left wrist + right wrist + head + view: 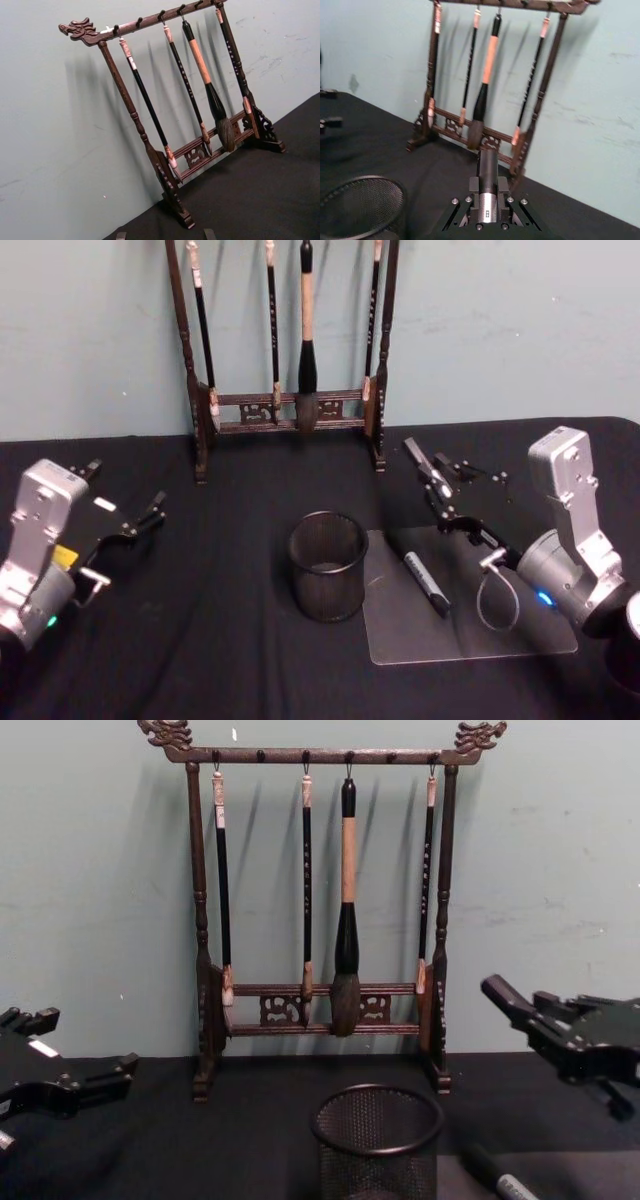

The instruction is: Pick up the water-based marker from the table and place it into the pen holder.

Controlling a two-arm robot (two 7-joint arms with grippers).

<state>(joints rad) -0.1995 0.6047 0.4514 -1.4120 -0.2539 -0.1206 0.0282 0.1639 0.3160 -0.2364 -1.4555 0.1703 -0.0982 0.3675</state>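
My right gripper [446, 504] is shut on a water-based marker [424, 464] with a black cap and silver barrel. It holds it above the table, right of and behind the pen holder [328, 566], with the cap end pointing toward the brush rack. The right wrist view shows that marker [488, 186] clamped between the fingers, and the mesh pen holder [362, 202] lower down to one side. A second black marker [427, 584] lies on a clear mat. My left gripper [140, 523] rests open at the table's left.
A tall dark wooden brush rack [290, 410] with hanging brushes stands against the back wall, behind the pen holder. The clear mat [470, 635] lies right of the holder on the black tablecloth. Open cloth lies between the left gripper and the holder.
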